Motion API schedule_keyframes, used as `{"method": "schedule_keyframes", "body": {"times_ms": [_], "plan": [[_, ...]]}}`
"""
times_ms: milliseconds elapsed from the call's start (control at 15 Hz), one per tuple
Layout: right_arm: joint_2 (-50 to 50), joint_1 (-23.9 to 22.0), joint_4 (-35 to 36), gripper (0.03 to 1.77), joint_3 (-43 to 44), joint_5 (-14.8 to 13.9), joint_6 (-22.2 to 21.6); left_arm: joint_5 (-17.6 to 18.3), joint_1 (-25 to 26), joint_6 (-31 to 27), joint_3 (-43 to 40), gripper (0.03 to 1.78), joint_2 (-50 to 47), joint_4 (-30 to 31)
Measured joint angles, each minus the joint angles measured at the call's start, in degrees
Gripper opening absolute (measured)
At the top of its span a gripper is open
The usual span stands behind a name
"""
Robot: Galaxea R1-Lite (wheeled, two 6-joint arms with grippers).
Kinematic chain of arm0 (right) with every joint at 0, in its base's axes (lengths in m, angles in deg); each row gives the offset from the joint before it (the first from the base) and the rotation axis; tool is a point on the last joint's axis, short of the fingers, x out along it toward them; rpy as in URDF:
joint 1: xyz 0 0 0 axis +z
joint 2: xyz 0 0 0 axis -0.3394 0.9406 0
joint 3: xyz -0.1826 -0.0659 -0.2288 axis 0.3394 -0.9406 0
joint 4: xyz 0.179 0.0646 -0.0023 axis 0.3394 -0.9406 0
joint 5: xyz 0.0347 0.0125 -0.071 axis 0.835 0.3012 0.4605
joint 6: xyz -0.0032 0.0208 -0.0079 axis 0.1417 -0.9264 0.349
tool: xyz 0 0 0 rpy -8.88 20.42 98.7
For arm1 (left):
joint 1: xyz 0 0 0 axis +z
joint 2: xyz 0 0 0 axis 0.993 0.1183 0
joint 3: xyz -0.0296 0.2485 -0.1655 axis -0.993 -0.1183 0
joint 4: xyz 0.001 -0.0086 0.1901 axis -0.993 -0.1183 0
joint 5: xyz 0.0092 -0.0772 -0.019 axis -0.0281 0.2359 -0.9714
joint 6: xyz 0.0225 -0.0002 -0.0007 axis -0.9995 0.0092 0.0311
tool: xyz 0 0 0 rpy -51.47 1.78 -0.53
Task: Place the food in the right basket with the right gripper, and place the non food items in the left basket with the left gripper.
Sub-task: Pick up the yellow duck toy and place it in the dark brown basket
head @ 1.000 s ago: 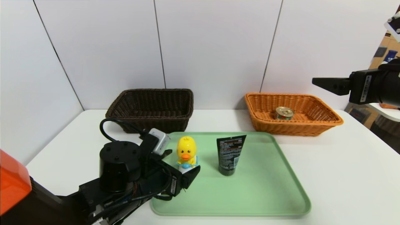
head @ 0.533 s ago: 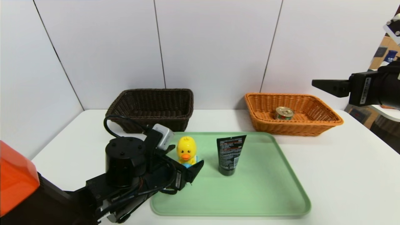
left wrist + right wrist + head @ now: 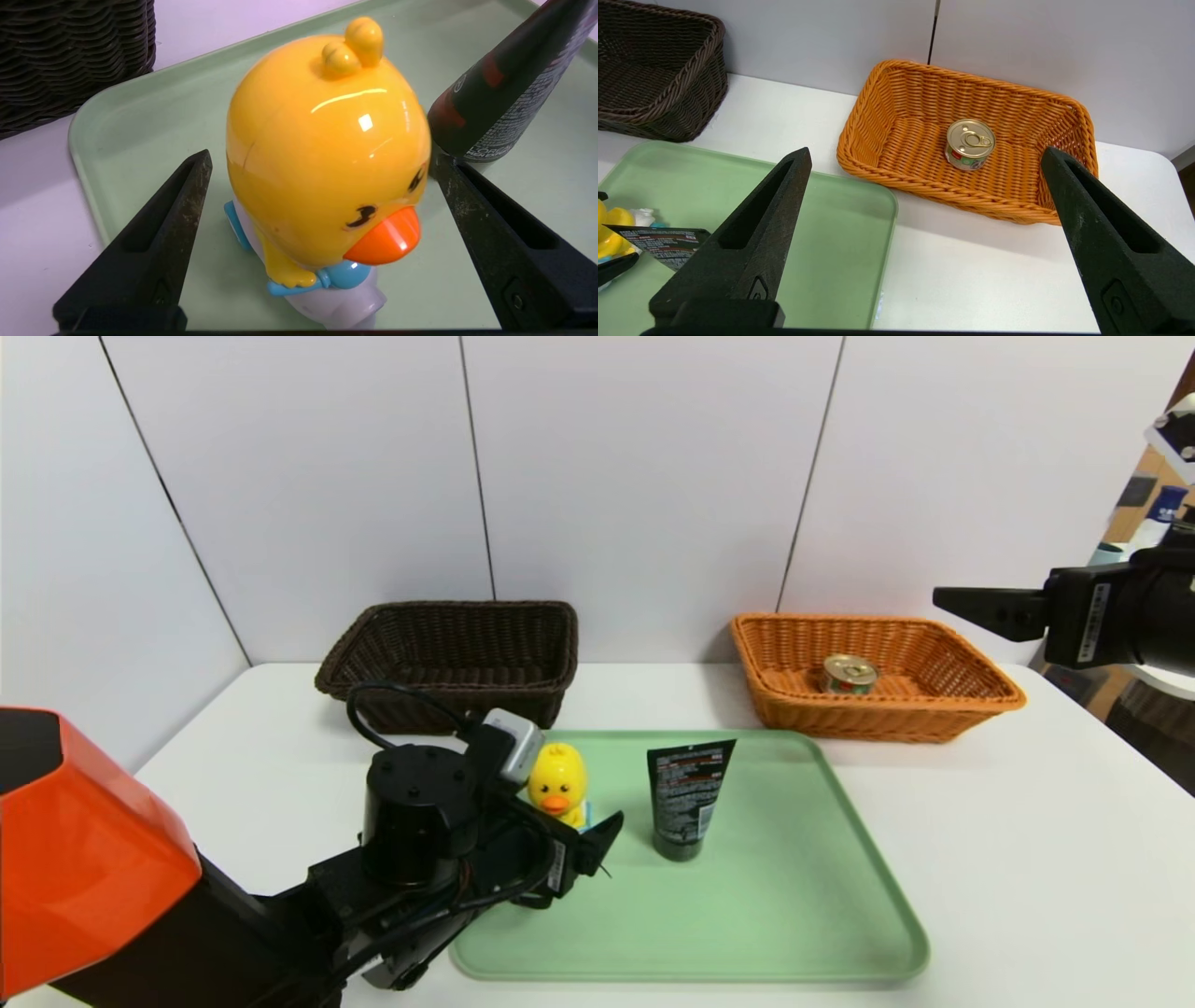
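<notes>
On the green tray [image 3: 794,896], the left gripper [image 3: 322,163] stands spread wide around the yellow toy duck [image 3: 327,154], untouched in the wrist view. At the duck's three o'clock stands the black tube [image 3: 686,798]. The right gripper [image 3: 924,156] hovers open; its view shows the tin can [image 3: 970,143] inside the orange basket [image 3: 896,140].

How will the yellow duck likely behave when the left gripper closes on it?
The toy duck looks glossy and rounded, so the fingers may slip. Its big head over a narrow base suggests it tips easily. It seems rigid plastic, probably light.
</notes>
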Motion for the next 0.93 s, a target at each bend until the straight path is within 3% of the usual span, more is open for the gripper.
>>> {"method": "schedule_keyframes", "body": {"times_ms": [933], "plan": [[-0.1,0.0,0.2,1.69,-0.8,0.2,-0.3,0.0,0.0,0.1,0.2,1.69,0.9,0.2]]}}
